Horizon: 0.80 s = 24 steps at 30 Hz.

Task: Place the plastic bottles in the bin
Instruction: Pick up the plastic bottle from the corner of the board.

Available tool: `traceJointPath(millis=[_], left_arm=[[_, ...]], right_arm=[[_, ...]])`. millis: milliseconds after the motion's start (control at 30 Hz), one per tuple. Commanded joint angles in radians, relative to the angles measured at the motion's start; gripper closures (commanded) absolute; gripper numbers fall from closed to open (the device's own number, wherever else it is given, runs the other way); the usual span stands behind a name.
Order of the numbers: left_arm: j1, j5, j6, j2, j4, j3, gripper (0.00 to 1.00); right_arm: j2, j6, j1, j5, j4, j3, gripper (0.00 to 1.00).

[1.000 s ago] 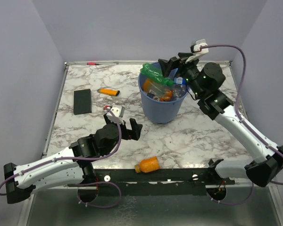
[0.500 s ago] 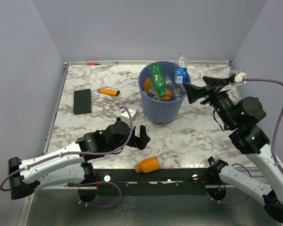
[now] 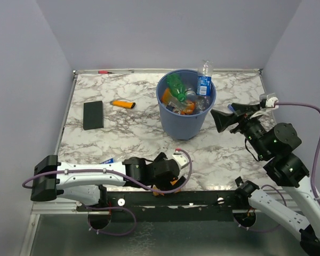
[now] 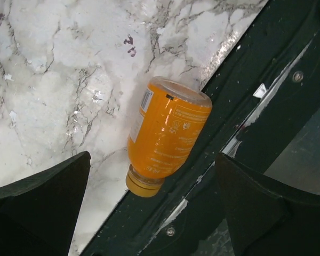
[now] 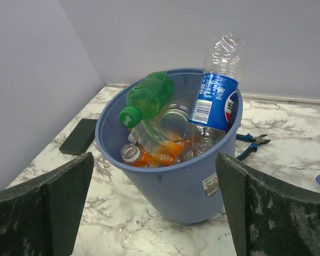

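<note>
The orange plastic bottle with the orange cap (image 4: 168,138) lies on its side at the very near edge of the surface, in the lower middle of the top view. Its cap end hangs over the black metal rail (image 4: 245,106). The left end effector (image 4: 153,156) hovers above it, released, its fingers spread wide either side and touching nothing.

The main risk is a nudge. If one finger meets the smooth round body before the other, the bottle may roll or skid off the rim and fall beyond the rail. It also lies askew to the fingers, so a squeeze could squirt it out.

The large round blue plastic bin (image 3: 184,127) stands at upper centre and looks nearly full. In it are a green bottle (image 5: 149,96), a clear bottle with a blue label (image 5: 216,98) and another orange one (image 5: 154,154). The clear one pokes above the rim, and one more drop might knock it out. The right end effector (image 3: 224,118) waits beside the bin, released and empty.

The white surface with grey marble veining (image 3: 229,85) also carries a flat black rectangle (image 3: 93,114) and an orange marker (image 3: 122,104) at upper left. Blue-handled pliers (image 5: 250,143) lie to the right of the bin. Plain pale lilac walls (image 3: 32,80) close in three sides.
</note>
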Motion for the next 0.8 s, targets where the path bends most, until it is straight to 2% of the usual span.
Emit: traceJointPath(millis=[0, 267, 467, 533, 667, 767], left_arm=[[-0.033, 0.045, 0.163, 0.059, 0.002, 0.033, 0.01], [-0.035, 0.14, 0.243, 0.225, 0.045, 0.015, 0.01], [-0.028, 0.129, 0.257, 0.298, 0.087, 0.026, 0.12], [-0.017, 0.134, 0.251, 0.31, 0.124, 0.016, 0.19], [0.002, 0.13, 0.224, 0.338, 0.137, 0.024, 0.47], [0.003, 0.123, 0.204, 0.289, 0.137, 0.044, 0.57]], right_arm=[[-0.018, 0.017, 0.001, -0.007, -0.068, 0.023, 0.0], [-0.037, 0.037, 0.001, -0.028, -0.09, 0.056, 0.0], [-0.043, 0.042, 0.001, -0.031, -0.101, 0.059, 0.0], [-0.046, 0.049, 0.0, -0.036, -0.103, 0.057, 0.0], [-0.052, 0.052, 0.001, -0.038, -0.104, 0.061, 0.0], [-0.052, 0.053, 0.0, -0.039, -0.116, 0.078, 0.0]])
